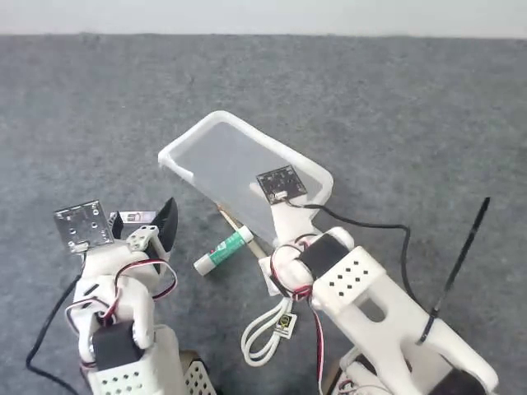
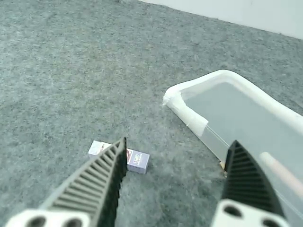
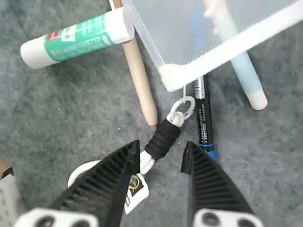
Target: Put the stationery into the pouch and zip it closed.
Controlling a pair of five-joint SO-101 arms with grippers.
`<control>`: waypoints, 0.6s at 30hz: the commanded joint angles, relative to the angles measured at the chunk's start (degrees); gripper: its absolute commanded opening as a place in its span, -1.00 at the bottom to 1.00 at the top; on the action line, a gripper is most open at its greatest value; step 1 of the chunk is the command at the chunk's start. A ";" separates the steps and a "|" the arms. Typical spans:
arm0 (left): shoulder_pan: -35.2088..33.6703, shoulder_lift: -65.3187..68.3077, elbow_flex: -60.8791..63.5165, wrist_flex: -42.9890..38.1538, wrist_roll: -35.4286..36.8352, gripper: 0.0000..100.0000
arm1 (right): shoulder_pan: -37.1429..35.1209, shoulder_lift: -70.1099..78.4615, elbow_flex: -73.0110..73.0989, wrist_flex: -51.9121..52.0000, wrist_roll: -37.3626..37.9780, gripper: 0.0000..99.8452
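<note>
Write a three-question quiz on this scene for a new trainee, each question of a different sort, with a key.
1. True or false: the glue stick lies inside the pouch.
2. Which thing lies on the table by the open left gripper, as seen in the left wrist view? A) eraser B) scissors C) ruler
3. Fill in: the right gripper stands open around the white strap's ____ sleeve.
Key: 1 false, it lies outside, beside the pouch; 2 A; 3 black.
</note>
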 commanded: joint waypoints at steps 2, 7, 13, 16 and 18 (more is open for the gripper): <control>0.00 -0.97 -0.57 -2.11 0.53 -0.36 | -0.57 1.19 1.58 -5.14 -0.62 -0.73; 0.18 -0.97 -0.13 -2.29 0.53 -0.36 | -0.48 9.71 1.67 -10.07 -0.88 -0.73; 0.18 -0.97 0.92 -4.31 0.53 -0.36 | -0.48 15.16 1.67 -12.09 -0.88 -0.73; 0.18 -0.97 0.92 -4.31 0.53 -0.36 | -0.40 15.34 1.76 -11.21 -0.88 -0.73; 0.18 -0.97 0.92 -4.31 0.53 -0.36 | -0.40 15.34 1.76 -9.45 -0.88 -0.73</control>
